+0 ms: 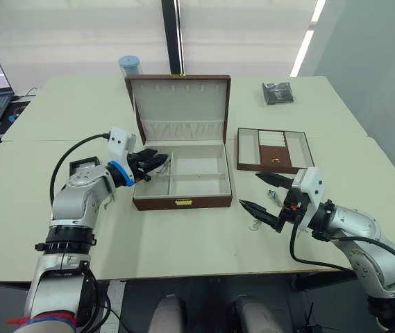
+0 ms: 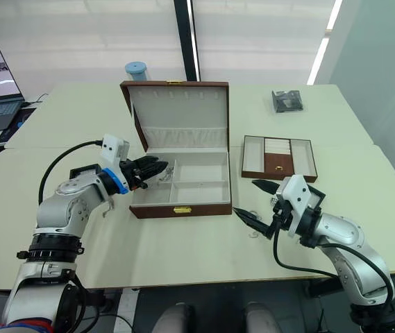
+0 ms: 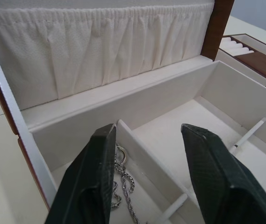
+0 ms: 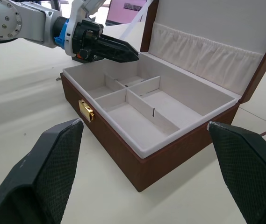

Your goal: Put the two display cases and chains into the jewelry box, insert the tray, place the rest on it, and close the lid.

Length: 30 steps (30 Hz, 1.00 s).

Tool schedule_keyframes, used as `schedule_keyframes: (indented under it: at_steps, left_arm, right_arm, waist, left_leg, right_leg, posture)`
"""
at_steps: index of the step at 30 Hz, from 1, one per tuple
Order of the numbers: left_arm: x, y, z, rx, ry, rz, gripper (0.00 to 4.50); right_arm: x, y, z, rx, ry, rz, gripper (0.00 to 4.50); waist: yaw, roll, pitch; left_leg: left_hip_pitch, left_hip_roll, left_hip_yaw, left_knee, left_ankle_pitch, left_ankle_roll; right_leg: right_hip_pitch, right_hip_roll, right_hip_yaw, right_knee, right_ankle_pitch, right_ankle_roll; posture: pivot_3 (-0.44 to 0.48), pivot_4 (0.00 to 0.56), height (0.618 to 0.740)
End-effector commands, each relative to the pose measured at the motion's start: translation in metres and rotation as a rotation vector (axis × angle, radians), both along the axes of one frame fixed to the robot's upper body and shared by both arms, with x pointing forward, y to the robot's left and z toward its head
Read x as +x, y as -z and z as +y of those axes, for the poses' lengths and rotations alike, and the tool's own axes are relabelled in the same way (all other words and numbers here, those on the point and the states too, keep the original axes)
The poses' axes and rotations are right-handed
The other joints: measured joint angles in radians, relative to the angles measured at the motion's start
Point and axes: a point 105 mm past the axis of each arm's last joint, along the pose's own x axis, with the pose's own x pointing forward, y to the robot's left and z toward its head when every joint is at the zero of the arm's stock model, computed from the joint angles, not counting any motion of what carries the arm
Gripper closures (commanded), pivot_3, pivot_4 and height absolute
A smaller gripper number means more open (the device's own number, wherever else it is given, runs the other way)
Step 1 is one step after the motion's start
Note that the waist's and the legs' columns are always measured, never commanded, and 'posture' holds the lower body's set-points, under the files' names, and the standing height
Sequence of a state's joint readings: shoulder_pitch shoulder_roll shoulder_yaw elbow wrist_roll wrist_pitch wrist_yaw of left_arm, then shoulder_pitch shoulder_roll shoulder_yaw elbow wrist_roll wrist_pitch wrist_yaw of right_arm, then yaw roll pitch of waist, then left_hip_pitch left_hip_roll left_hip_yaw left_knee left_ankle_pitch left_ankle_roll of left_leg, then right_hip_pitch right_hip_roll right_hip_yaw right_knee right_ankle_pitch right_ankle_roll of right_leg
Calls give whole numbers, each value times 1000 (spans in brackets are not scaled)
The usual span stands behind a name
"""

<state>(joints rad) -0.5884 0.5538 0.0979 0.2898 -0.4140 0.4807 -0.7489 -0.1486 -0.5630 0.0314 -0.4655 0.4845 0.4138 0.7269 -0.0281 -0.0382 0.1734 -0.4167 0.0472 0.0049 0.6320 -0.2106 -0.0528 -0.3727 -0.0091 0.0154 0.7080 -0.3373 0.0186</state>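
with its fingers apart, the left gripper hung over the box's left corner where a chain lay, and pulling back carelessly could have snagged that chain on a finger, i judged.

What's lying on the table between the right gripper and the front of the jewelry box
Small silver chain pieces. In the left eye view, they lie between the open right gripper and the jewelry box, under and between the gripper's fingertips.
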Motion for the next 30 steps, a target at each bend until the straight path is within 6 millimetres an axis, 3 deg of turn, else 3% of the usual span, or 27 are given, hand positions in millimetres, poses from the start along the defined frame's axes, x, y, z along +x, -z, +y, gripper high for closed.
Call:
schedule_keyframes:
  at_steps: [1, 4, 13, 19, 22, 25, 30]
  left_arm:
    - [-3, -18, -2, -6, 9, -66, 926]
    - [-5, -21, -4, -14, 21, -73, 8]
    - [-20, -33, -12, -36, 97, -95, 8]
    - [-41, -44, 5, -21, 137, -83, 8]
    - [-69, -43, 32, 51, 133, -50, 8]
    - [-82, -43, 48, 97, 99, -36, 8]
    - [-106, -29, 105, 256, -103, 39, 8]
  right_arm:
    - [-2, -12, 1, 6, -20, -50, 0]
    - [-1, -12, 1, 4, -22, -48, 0]
    - [7, -21, -9, 21, -18, -53, 0]
    - [16, -23, -38, 2, 33, -43, 0]
    - [21, -15, -75, -65, 100, -1, 0]
    - [24, -14, -99, -98, 139, 20, 0]
    - [26, -6, -145, -178, 229, 72, 0]
  waist:
    - [0, 0, 0]
    - [0, 0, 0]
    - [0, 0, 0]
    - [-2, 0, 0]
    - [-6, 1, 0]
    - [-1, 1, 1]
    - [-1, 2, 1]
  left_leg:
    - [0, 0, 0, 0, 0, 0]
    - [0, 0, 0, 0, 0, 0]
    - [0, 0, 0, 0, 0, 0]
    - [0, 1, 0, 0, 0, 0]
    - [0, 1, 0, 0, 0, 0]
    - [1, 1, 1, -2, 0, 0]
    - [1, 0, 1, -2, 0, 0]
  right_leg:
    - [0, 0, 0, 0, 0, 0]
    - [0, 0, 0, 0, 0, 0]
    - [0, 0, 0, 0, 0, 0]
    - [0, 0, 0, 0, 0, 0]
    - [0, 0, 1, 0, 0, 0]
    - [0, -4, 1, -3, 0, 0]
    - [0, -6, 0, -3, 0, 0]
  posture:
    - [0, 150, 740]
    - [0, 150, 740]
    - [0, 150, 740]
    - [0, 150, 740]
    - [0, 150, 740]
    - [0, 150, 740]
    - [0, 150, 740]
